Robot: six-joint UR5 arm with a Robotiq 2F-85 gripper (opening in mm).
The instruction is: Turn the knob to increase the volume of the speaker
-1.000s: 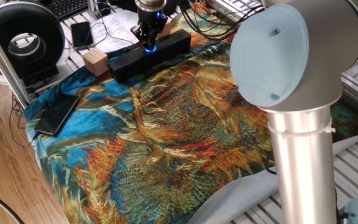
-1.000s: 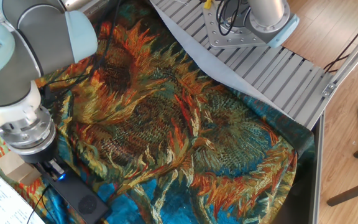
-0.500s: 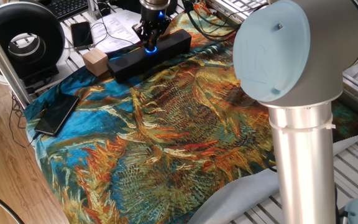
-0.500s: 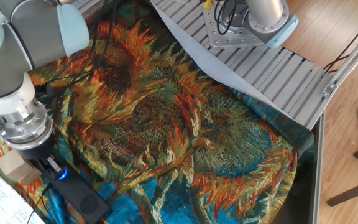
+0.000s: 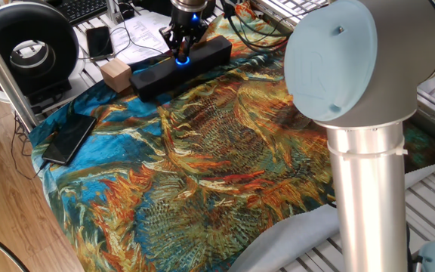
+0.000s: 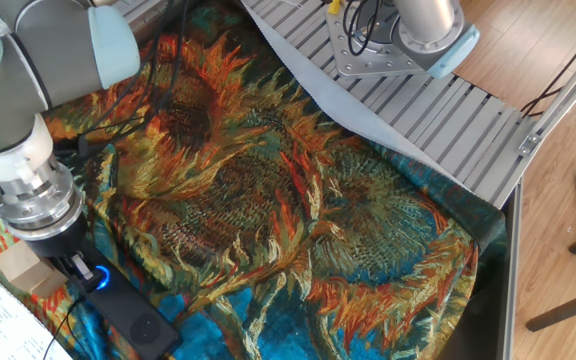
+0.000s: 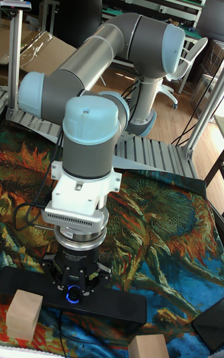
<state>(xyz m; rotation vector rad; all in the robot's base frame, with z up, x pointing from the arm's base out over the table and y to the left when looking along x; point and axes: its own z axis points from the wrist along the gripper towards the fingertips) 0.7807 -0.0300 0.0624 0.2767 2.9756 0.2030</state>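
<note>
The speaker is a long black bar lying across the far edge of the sunflower cloth, with a tan wooden block at its left end. Its knob glows blue on the top face. My gripper points straight down on the knob, with a finger on each side of the blue ring. In the other fixed view the gripper sits on the knob, with the speaker running toward the bottom edge. In the tall fixed view the knob on the speaker shows plainly between the gripper's fingers.
A flat black smartphone lies on the cloth's left corner. A big black ring-shaped device stands at the far left. Papers, cables and a second phone lie behind the speaker. The arm's large grey column fills the near right.
The wrist has turned a little on the knob and the arm's upper joints have shifted slightly. The speaker has stayed in place.
</note>
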